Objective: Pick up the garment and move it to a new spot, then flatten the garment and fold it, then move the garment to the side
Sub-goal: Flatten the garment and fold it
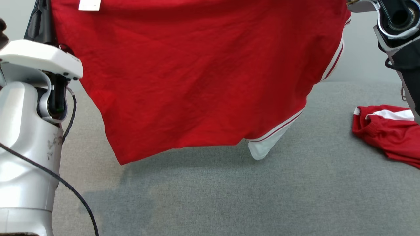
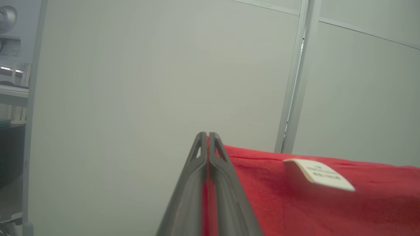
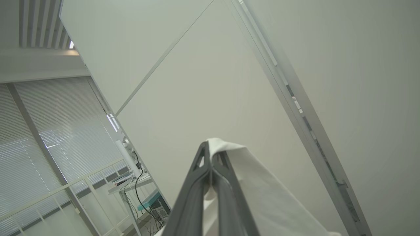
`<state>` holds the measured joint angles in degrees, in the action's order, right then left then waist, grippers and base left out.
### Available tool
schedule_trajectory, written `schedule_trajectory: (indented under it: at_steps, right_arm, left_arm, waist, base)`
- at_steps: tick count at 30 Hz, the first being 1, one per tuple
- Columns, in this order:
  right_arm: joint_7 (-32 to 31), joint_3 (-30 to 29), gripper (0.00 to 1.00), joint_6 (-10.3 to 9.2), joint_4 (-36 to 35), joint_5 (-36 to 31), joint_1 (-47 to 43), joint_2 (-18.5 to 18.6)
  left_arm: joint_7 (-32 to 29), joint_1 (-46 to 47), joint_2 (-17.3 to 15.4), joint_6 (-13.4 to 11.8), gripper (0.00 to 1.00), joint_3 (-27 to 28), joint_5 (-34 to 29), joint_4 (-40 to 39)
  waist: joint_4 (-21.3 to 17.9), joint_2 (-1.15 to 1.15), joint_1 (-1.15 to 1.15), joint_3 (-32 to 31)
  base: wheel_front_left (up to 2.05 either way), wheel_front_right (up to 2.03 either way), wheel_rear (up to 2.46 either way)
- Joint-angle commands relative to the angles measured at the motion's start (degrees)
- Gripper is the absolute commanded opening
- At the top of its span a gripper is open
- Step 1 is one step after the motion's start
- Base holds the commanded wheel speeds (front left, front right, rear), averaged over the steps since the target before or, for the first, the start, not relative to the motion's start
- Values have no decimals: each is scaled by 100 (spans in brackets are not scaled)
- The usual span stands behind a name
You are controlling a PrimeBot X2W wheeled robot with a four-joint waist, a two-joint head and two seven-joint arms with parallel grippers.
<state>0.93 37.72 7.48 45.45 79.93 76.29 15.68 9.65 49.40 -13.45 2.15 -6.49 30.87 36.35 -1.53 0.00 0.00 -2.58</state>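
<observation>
Left wrist view, left tool (image 2: 207,135) closed on garment (image 2: 279,200), right tool (image 3: 210,146) likewise

The upper middle of the work space is blocked by the hanging garment (image 1: 197,75), which is spread like a curtain between the left arm (image 1: 26,147) and the right arm (image 1: 400,39). Whether its lower edge touches the grey surface (image 1: 229,196) cannot be told. In front of the cloth, a broad bare stretch of the surface is found open for passage. The right edge is occupied by a crumpled garment (image 1: 387,134). The lower left is obstructed by the left arm and its black cable (image 1: 65,186).
</observation>
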Motion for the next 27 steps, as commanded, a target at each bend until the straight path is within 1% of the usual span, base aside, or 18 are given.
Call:
schedule_trajectory:
  at_steps: [1, 3, 6, 7, 10, 13, 18, 21, 23, 25, 27]
  right_arm:
    - [-17, 22, 0, 3, 88, -58, 141, -67]
    - [-16, 33, 0, 3, 246, -111, 358, -138]
    - [10, 94, 0, 3, 487, -287, 796, -273]
    - [27, 122, 0, 3, 577, -365, 961, -310]
    - [220, 181, 0, 3, 840, -607, 1533, -415]
    - [559, 193, 0, 3, 1109, -833, 2119, -490]
    - [1307, 142, 0, 3, 1376, -1167, 2821, -617]
    - [1415, 32, 0, 3, 1338, -1330, 3021, -597]
    - [1440, -438, 0, 3, 1075, -1733, 3264, -432]
    - [1427, -1011, 0, 3, 774, -2277, 3052, -473]
    - [1414, -1549, 0, 3, 397, -2856, 2716, -612]
  left_arm:
    - [-67, 161, 1, 25, 0, -11, 35, 86]
    - [-212, 407, 2, 32, 0, -34, 60, 212]
    - [-418, 900, -51, 52, 0, -87, 46, 379]
    - [-461, 1083, -80, 44, 0, -108, 4, 445]
    - [-466, 1702, -32, 40, 0, -165, -47, 675]
    - [-263, 2424, 104, 34, 0, -193, -82, 880]
    - [375, 3406, 368, -2, 0, -232, -221, 1311]
    - [514, 3747, 428, -64, 0, -137, -266, 1356]
    - [551, 4035, 459, -139, 0, 6, -398, 1173]
    - [548, 4063, 530, -176, 0, 198, -602, 792]
    - [542, 3897, 623, -133, 0, 400, -794, 483]
  waist:
    - [8, 0, 0, 181]
    - [-1, 0, 0, 423]
    - [-16, 0, 0, 972]
    - [-17, 0, 0, 1167]
    - [8, 0, 0, 1671]
    - [76, 0, 0, 2141]
    - [184, 0, 0, 2752]
    - [214, 0, 0, 2946]
    - [241, 0, 0, 3189]
    - [258, 0, 0, 3398]
    - [266, 0, 0, 3561]
  base:
    - [0, 0, 0]
    - [0, 0, 0]
    - [0, 0, 0]
    - [0, 0, 0]
    - [0, 0, 0]
    - [0, 0, 0]
    - [0, 0, 0]
    - [0, 0, 0]
    - [0, 0, 0]
    - [0, 0, 0]
    - [0, 0, 0]
